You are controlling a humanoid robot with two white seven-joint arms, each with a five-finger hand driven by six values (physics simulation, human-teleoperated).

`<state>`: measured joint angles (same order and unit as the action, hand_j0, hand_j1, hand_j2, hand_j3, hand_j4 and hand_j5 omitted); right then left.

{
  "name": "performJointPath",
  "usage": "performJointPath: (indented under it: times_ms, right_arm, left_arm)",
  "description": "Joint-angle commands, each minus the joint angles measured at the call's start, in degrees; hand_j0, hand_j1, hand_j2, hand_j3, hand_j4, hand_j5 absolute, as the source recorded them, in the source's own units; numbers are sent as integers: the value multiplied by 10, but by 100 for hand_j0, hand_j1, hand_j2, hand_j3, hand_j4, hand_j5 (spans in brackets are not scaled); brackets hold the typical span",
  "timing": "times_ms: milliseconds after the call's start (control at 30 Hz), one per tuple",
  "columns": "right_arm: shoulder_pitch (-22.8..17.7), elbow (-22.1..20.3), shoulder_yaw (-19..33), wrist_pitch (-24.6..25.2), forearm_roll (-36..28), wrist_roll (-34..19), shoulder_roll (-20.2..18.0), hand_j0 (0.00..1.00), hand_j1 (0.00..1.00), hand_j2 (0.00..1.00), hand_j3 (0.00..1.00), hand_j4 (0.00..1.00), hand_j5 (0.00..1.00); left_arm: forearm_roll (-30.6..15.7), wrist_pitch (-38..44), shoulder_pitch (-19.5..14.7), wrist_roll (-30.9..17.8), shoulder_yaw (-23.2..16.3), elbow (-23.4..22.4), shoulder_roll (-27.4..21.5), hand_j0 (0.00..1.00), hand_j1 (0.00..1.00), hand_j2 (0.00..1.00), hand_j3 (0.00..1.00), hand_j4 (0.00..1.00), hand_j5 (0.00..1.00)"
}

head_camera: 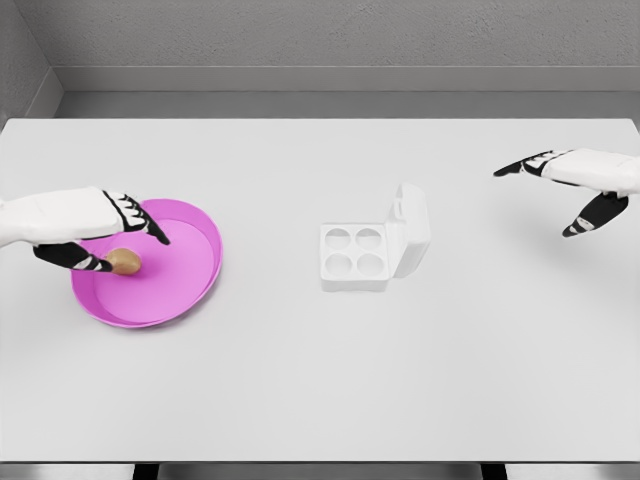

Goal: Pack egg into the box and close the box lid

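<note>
Both arms cut off at picture edges past the wrists; pink bowl (pixel 190 275) partly covered along its left rim by left hand (pixel 95 235); egg (pixel 124 262) partly masked by a fingertip, contact unclear; table (pixel 320 390) front legs cropped at bottom edge.

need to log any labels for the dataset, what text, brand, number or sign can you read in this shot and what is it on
None: no readable text, brand, number or sign anywhere in the head view.
egg box: plain white, lid open, no print.
pink plate: plain, no marking.
egg: brown, no stamp visible.
left hand and right hand: black and white patterns only, no letters.
table: bare white.
</note>
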<state>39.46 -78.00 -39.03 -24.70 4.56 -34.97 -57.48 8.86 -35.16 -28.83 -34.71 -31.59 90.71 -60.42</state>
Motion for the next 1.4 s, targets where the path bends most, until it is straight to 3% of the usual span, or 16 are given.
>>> performJointPath:
  times_ms: [0, 267, 367, 467, 767, 967, 1367]
  right_arm:
    - [0, 0, -3, 9, -8, 0, 0, 100, 100, 100, 100, 100, 100]
    - [-2, 1, -9, -21, -3, 0, -4, 100, 100, 100, 100, 100, 100]
    - [-1, 43, -9, -102, 0, 0, -4, 100, 100, 100, 100, 100, 100]
    - [-1, 50, -11, -103, 1, 0, 1, 100, 100, 100, 100, 100, 100]
    - [4, 46, -13, -103, 0, 0, 18, 100, 100, 100, 100, 100, 100]
    - [4, 45, -16, -103, 0, 0, 19, 100, 100, 100, 100, 100, 100]
    - [5, 45, -12, -103, 0, 0, 24, 100, 100, 100, 100, 100, 100]
  left_arm:
    - [12, 2, 0, 0, 0, -6, -3, 82, 82, 82, 82, 82, 82]
    - [20, 2, 8, -1, 0, -5, 7, 82, 82, 82, 82, 82, 82]
    - [18, 2, 6, 0, 3, -17, 7, 82, 82, 82, 82, 82, 82]
    - [20, 2, 5, 0, 2, -31, 28, 82, 82, 82, 82, 82, 82]
    - [28, 2, 19, 2, 1, -50, 29, 82, 82, 82, 82, 82, 82]
    - [29, 2, 19, 40, 2, -62, 29, 83, 83, 83, 83, 83, 83]
    - [30, 2, 32, 40, 1, -75, 31, 84, 84, 84, 84, 84, 84]
